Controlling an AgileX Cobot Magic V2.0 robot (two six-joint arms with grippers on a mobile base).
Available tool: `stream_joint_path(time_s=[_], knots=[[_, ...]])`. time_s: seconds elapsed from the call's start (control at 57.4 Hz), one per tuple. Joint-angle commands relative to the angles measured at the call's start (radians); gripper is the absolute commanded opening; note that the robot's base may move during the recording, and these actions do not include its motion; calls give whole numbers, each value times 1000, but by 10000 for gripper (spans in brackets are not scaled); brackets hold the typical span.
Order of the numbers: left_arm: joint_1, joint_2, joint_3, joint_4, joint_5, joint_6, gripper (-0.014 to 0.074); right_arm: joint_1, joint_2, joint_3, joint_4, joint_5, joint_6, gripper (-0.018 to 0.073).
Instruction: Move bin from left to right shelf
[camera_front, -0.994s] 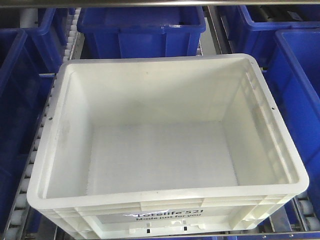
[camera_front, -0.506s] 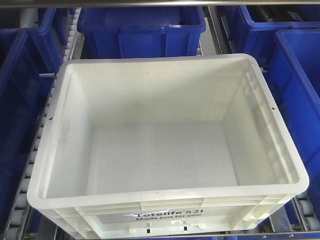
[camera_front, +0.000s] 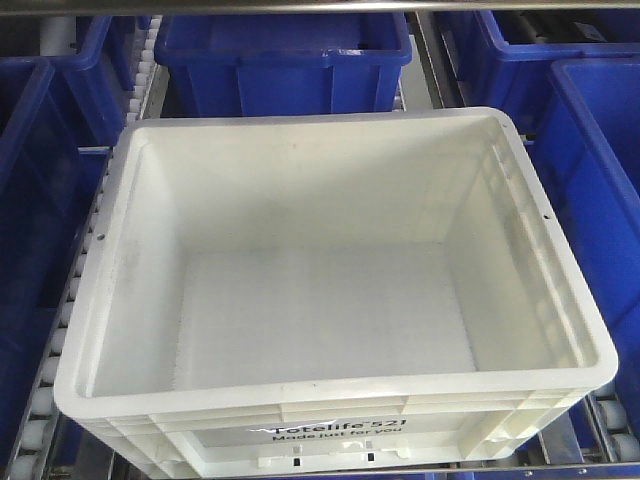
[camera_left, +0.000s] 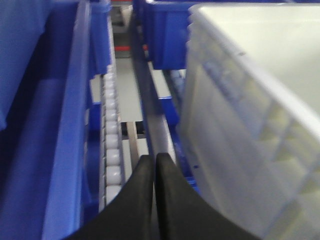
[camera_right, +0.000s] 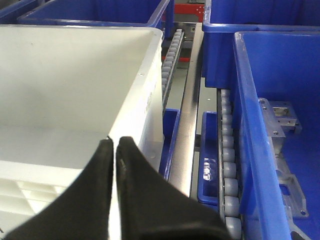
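Hovering w/ jaws pressed together, holding nothing: left gripper (camera_left: 154, 161) beside bin (camera_left: 260, 125), right gripper (camera_right: 114, 145) in front of its near right corner.

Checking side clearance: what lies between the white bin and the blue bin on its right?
In the right wrist view, a metal rail and roller lane.

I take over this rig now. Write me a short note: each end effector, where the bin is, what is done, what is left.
Left end effector: shut, holding nothing, low beside the bin's left wall, over a roller lane.
Right end effector: shut, empty, at the bin's near right corner, just in front of it.
Bin: empty, sitting on the rollers among blue bins, printed side toward the front camera.
Done: arms are placed on either side of the bin; no grip yet.
Left: take hold of the bin, lift it out, carry it to the right shelf, which I cannot identify in these views.
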Motion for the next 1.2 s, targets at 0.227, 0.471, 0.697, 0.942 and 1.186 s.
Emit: stream_joint_path(time_s=[0.227, 0.471, 0.697, 0.942, 1.186], knots=[[25, -54, 156, 116, -298, -161, -6, -4, 6, -24, -13, -66, -1, -8], [27, -54, 230, 161, -433, -163, -6, -4, 6, -24, -13, -66, -1, -8], [27, -54, 229, 207, -446, -163, -6, -4, 6, -24, -13, -66, -1, -8], [27, -54, 229, 207, -440, -163, -6, -4, 6, -24, -13, -66, -1, -8], [27, -53, 228, 207, -435, -163, -6, -4, 6, -24, -13, -65, -1, -8]])
